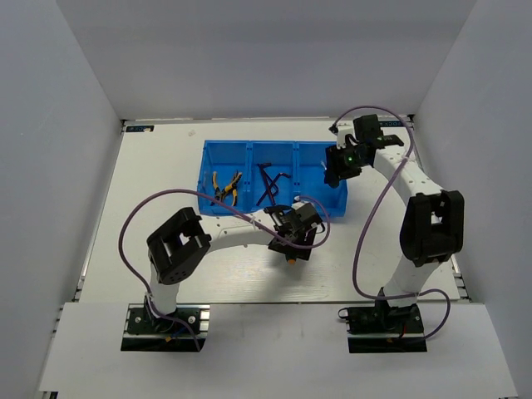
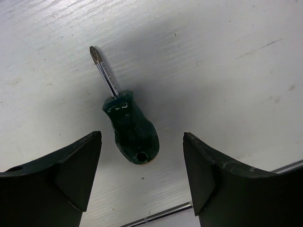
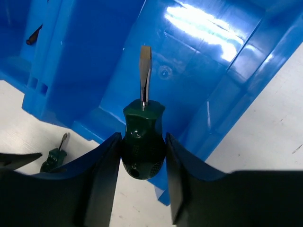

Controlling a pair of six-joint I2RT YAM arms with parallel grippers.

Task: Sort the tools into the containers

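Although the top view largely hides both screwdrivers beneath the arms, I read them clearly from the wrist views. Left fingers (image 2: pixel 71 175): spread apart, straddling a Phillips screwdriver (image 2: pixel 130 130) that lies on the table (image 2: pixel 227 71), with a gap on each side. Right fingers (image 3: pixel 99 179): clamped on the handle of a flat-blade screwdriver (image 3: pixel 143 123), blade pointing into the blue bin (image 3: pixel 213 71). Only the top view shows the pliers (image 1: pixel 226 186) in the left compartment and the hex keys (image 1: pixel 270 183) in the middle one.
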